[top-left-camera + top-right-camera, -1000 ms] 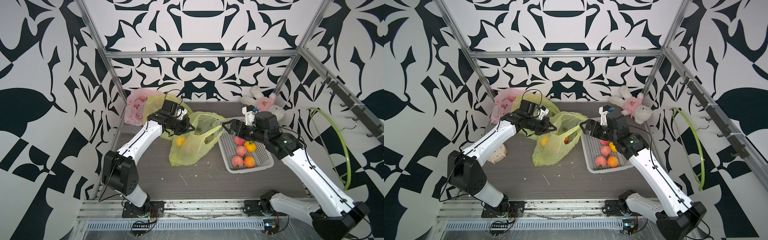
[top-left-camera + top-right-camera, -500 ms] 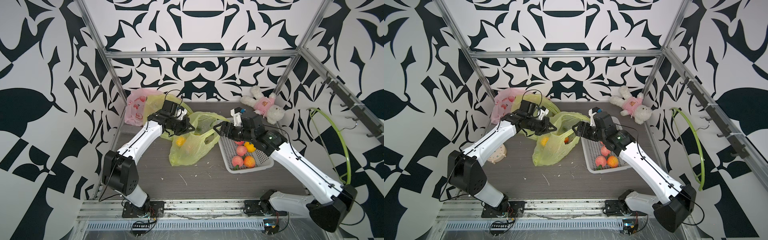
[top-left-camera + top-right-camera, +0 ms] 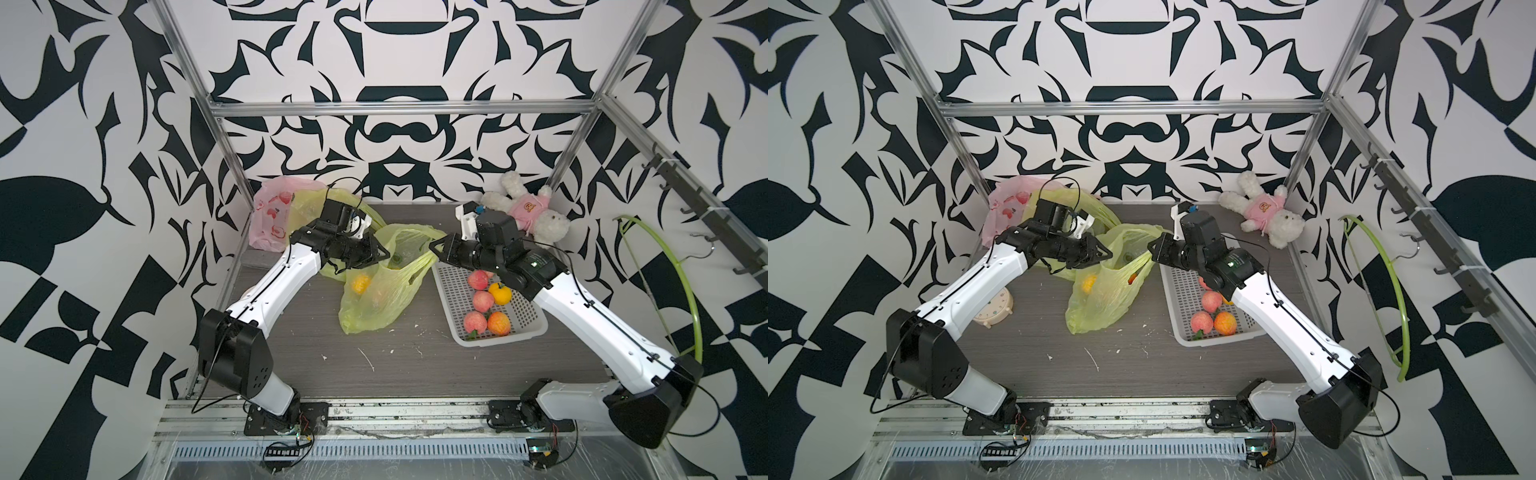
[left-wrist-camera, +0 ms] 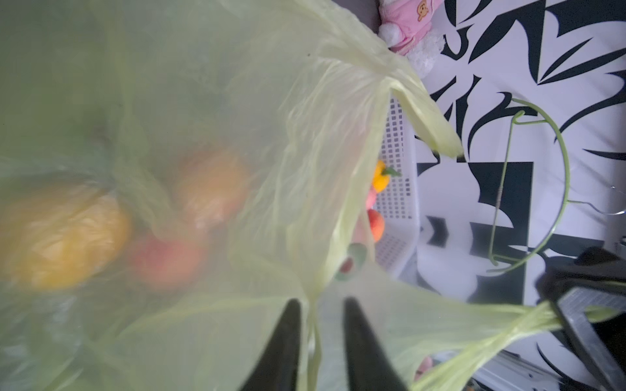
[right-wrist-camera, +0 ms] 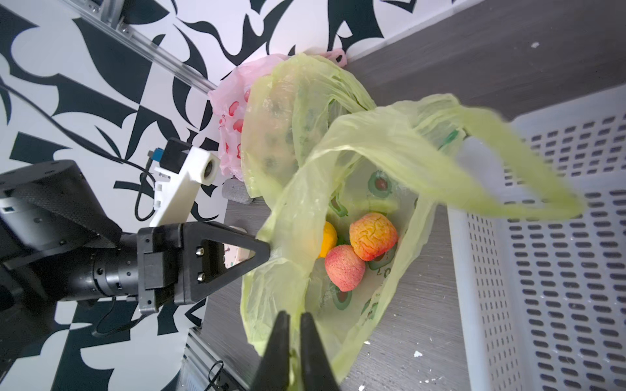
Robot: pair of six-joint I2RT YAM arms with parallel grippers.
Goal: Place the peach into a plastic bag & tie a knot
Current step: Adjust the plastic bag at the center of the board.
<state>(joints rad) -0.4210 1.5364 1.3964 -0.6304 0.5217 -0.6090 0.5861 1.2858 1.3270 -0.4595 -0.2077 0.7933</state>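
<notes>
Right claw (image 3: 434,246) is pinched shut on the bag (image 3: 386,295) rim, on the basket (image 3: 451,286) side. Left claw (image 4: 321,301) is at the opposite rim with its jaws a bit apart and a strand of plastic hanging in the gap. Bag's mouth is open between them. Two peaches (image 5: 344,267) sit at the bottom of the bag, right beside a yellow fruit (image 5: 328,238). Other fruit (image 3: 482,300) is in the basket.
</notes>
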